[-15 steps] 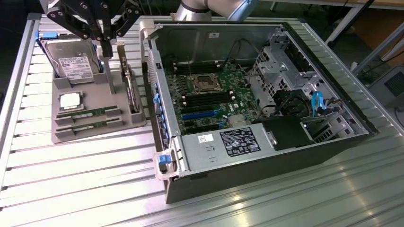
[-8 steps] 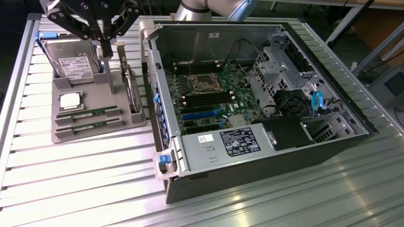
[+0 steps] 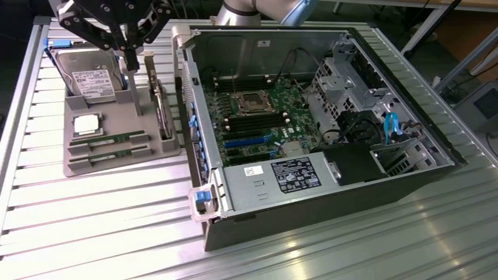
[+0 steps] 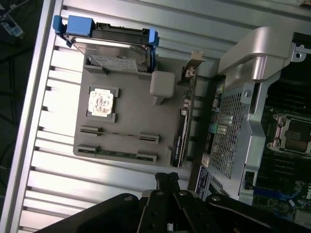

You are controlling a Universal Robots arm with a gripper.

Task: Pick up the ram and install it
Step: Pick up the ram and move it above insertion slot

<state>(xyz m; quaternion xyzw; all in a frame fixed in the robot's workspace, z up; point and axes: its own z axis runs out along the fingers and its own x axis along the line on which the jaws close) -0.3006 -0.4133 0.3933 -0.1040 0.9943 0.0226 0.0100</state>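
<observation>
Two ram sticks lie in slots at the front of a grey holder (image 3: 78, 169): one ram (image 3: 109, 139) and a second ram (image 3: 109, 154) just in front of it. In the wrist view the same ram sticks (image 4: 119, 134) (image 4: 116, 154) lie edge-up in the holder (image 4: 136, 107). My gripper (image 3: 127, 48) hangs above the holder's back part, near the hard drive, well above the sticks. Its fingers are shut with nothing between them. The wrist view has the gripper (image 4: 167, 177) short of the holder's edge.
An open PC case (image 3: 404, 175) lies at the exterior view's right of the holder, motherboard (image 3: 260, 119) exposed with its memory slots and processor socket. The holder also carries a hard drive (image 3: 93, 79), a square processor chip (image 3: 87, 124) and an upright card (image 3: 160, 108). The table is slatted metal.
</observation>
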